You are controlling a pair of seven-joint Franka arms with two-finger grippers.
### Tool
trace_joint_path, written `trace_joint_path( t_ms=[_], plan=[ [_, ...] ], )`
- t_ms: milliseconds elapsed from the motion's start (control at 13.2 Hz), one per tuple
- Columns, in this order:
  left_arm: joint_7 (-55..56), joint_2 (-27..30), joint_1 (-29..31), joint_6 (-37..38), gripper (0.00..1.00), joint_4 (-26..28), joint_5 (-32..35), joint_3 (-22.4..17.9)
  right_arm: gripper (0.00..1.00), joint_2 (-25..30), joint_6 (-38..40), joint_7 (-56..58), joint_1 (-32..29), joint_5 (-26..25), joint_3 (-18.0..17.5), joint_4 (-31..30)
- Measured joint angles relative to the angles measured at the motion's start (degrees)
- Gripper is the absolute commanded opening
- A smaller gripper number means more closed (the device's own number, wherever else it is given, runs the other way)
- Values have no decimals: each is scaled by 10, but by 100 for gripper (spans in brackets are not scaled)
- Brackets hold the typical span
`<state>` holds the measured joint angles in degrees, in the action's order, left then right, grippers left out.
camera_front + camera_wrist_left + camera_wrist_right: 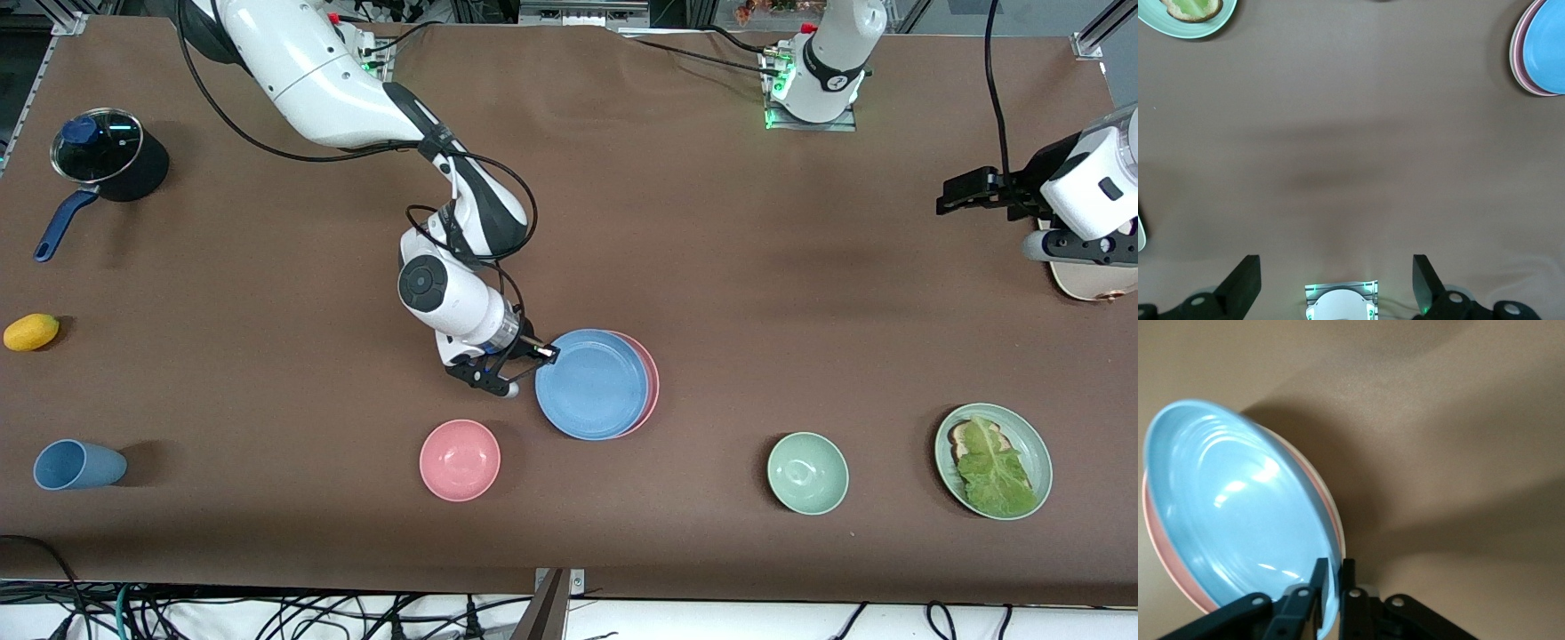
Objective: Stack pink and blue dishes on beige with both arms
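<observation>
On the bench (729, 267), the right end effector (544, 352) sits low at the stack's rim, toward the right arm's end, its fingers (1318, 577) narrowly parted around the blue plate's (591, 383) edge. The blue plate lies on the pink plate (652, 378), with a beige rim (1327, 495) showing under both. The left end effector (958, 194) hangs wide open and empty over the left arm's end of the bench, waiting.
</observation>
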<state>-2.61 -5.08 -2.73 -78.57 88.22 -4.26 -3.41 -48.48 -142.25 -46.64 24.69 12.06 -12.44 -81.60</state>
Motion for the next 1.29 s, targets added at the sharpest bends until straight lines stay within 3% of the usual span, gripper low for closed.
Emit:
trace_joint_path(
  t_ms=[227,454,757,1287],
  plan=[
    [0,0,1,-2,100,1,0,0,100,1,3,0,0,-37,3,11],
    [0,0,4,-5,100,3,0,-1,100,29,72,0,-2,-50,32,27],
    [0,0,5,-6,100,5,0,-1,100,112,238,21,-5,-61,98,32],
    [0,0,5,-13,100,5,0,-1,100,252,461,229,-9,-67,239,34]
  ],
)
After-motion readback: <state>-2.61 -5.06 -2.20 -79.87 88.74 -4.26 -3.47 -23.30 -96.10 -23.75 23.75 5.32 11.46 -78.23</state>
